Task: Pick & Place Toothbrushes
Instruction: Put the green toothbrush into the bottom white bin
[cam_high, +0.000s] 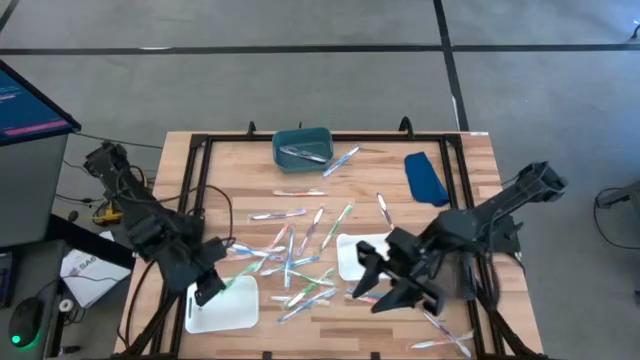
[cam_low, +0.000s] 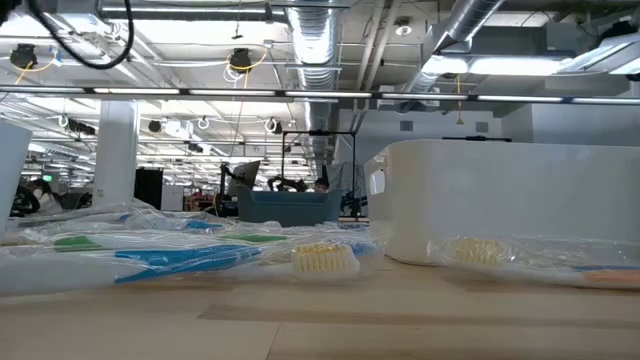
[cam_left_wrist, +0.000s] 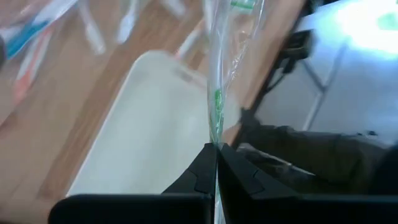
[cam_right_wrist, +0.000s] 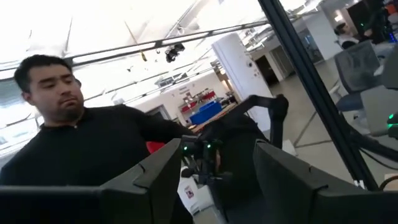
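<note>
Many wrapped toothbrushes (cam_high: 300, 252) lie loose on the middle of the wooden table; the low view shows them close up (cam_low: 190, 255). My left gripper (cam_high: 208, 290) is at the table's near left, above a white tray (cam_high: 225, 310), shut on a green toothbrush (cam_left_wrist: 217, 106) in a clear wrapper. My right gripper (cam_high: 368, 280) is open beside a second white tray (cam_high: 352, 262) and holds nothing; its fingers (cam_right_wrist: 155, 177) point level toward the table's left. A teal bin (cam_high: 303, 148) at the far edge has a toothbrush in it. My left gripper pinches the wrapped green toothbrush (cam_left_wrist: 216, 144) between its two fingers. The stick runs straight out ahead of the fingertips, along the fingers. It is lifted clear above the white tray (cam_left_wrist: 143, 124).
A blue folded thing (cam_high: 425, 178) lies at the far right. A few more toothbrushes (cam_high: 445, 335) lie at the near right corner. A black frame (cam_high: 200, 170) rims the table. A person (cam_right_wrist: 68, 137) is beyond the table's left side, next to a monitor (cam_high: 30, 100).
</note>
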